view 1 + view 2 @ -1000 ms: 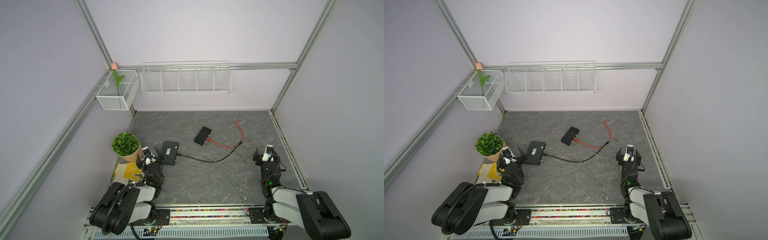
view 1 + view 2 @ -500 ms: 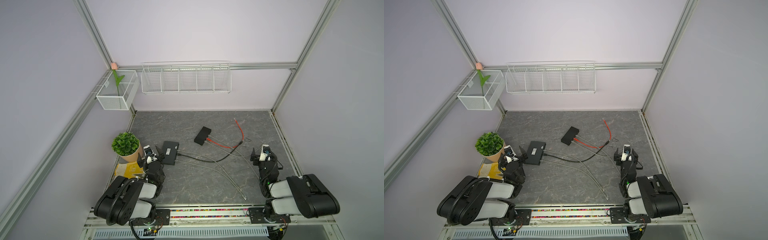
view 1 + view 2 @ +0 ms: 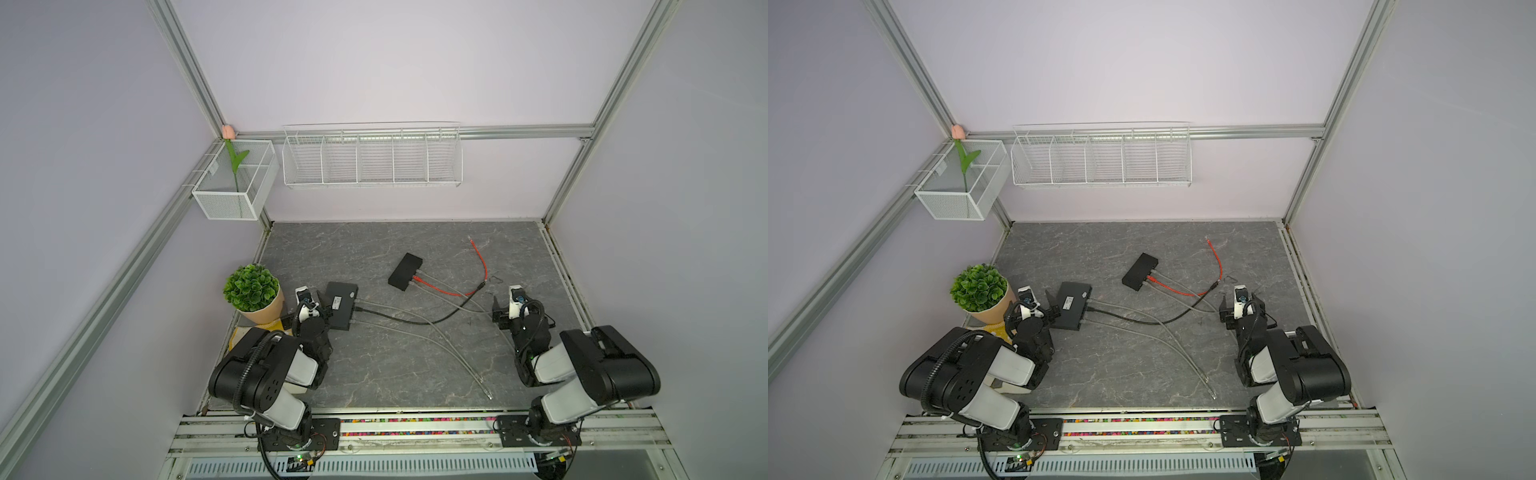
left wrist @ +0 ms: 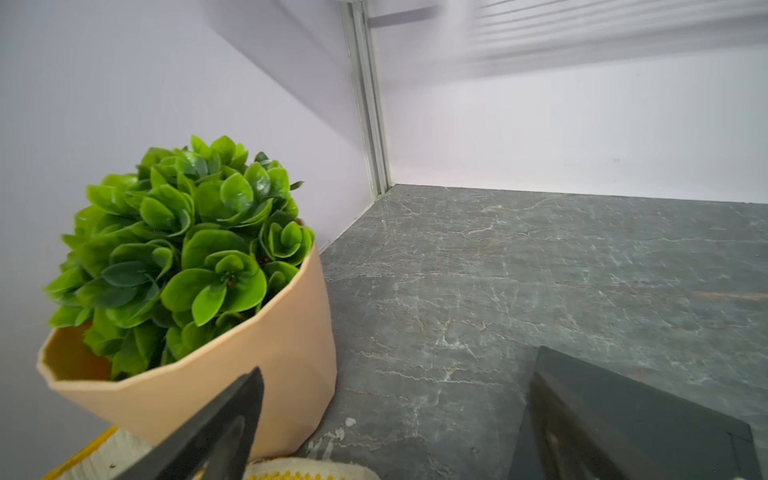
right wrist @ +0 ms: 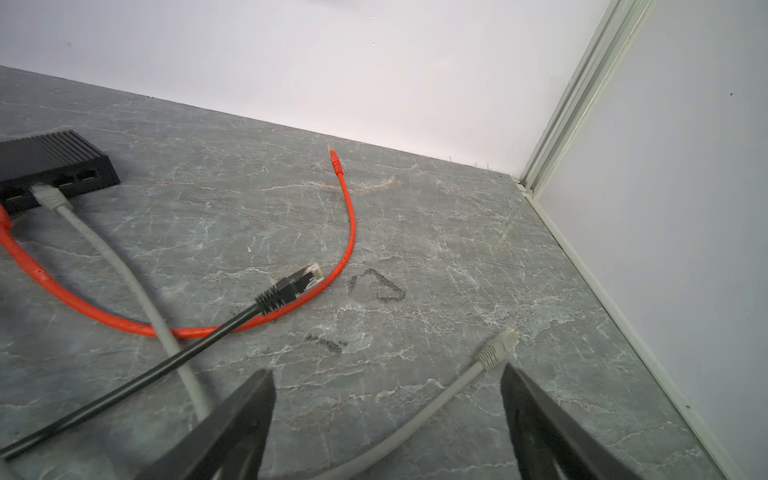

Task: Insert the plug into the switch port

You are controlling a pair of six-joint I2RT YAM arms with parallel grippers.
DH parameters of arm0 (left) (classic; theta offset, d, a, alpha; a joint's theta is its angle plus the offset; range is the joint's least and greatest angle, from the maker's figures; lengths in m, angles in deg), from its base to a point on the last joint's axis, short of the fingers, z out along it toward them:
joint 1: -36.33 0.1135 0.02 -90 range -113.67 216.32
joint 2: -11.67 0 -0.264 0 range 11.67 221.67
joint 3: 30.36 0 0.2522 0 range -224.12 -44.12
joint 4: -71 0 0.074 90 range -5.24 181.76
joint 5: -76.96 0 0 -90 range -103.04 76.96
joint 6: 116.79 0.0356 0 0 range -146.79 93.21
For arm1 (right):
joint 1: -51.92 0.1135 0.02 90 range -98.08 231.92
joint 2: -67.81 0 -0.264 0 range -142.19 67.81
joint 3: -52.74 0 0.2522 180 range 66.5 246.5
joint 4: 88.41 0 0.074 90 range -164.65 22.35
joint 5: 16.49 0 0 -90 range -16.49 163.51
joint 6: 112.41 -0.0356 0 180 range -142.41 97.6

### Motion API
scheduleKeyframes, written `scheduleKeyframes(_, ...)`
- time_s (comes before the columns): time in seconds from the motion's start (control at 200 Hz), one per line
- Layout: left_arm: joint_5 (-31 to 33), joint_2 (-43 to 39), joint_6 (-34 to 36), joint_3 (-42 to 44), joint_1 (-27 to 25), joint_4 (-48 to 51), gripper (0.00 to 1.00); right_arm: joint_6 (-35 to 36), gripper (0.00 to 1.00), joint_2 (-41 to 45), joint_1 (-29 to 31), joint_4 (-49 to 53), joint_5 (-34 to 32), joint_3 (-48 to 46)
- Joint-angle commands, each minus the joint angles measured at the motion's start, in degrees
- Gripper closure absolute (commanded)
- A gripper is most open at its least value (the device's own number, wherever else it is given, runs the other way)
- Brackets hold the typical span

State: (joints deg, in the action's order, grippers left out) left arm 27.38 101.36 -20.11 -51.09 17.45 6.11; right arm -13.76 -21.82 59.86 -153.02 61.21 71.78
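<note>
Cell: lilac walls [image 3: 374, 62] are being carried on an aluminium frame [image 3: 197, 79]. A wire rack [image 3: 372, 160] is being hung on the back wall, and a mesh basket [image 3: 232, 199] with a tulip [image 3: 228, 131] on the left wall.

Surface: the grey veined counter [image 3: 374, 365] is being marked by dark scuffs [image 5: 378, 286] near the right claw [image 5: 385, 372]. A plant [image 3: 251, 289] is being kept at the counter's left edge, on a yellow cloth [image 4: 104, 457].

Two black switches are lying flat. The near switch [image 3: 341, 305] is just beside the left claw [image 4: 395, 386], and the far switch [image 3: 405, 272] is toward the middle. A red cable [image 5: 349, 224] is being fed into the far switch.

Plugs: the black plug [image 5: 297, 284] is lying free across the red cable. The grey plug [image 5: 498, 345] is lying free just beside one right finger. The red plug [image 5: 334, 160] is lying free near the back wall.

Both claws are being held wide and low over the counter, with nothing gripped.
</note>
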Motion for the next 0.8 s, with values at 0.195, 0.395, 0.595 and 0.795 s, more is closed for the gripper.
scheduleKeyframes(0.195,-5.9,0.9,3.8,-0.9,-0.3,-2.3,0.01,2.1,0.11,-0.9,0.0,-3.8,2.6,1.0)
scheduleKeyframes(0.395,-7.6,0.9,4.3,-0.6,-0.4,-2.3,0.01,2.6,0.12,-1.5,0.1,-3.8,3.2,1.2)
scheduleKeyframes(0.595,-7.6,1.3,4.4,-1.1,-0.3,-2.3,0.01,2.5,0.11,-1.9,0.1,-3.6,2.9,1.7)
scheduleKeyframes(0.795,-9.4,1.9,4.2,-1.9,0.9,-2.4,0.01,-1.7,0.11,2.7,-2.6,17.7,2.0,10.6)
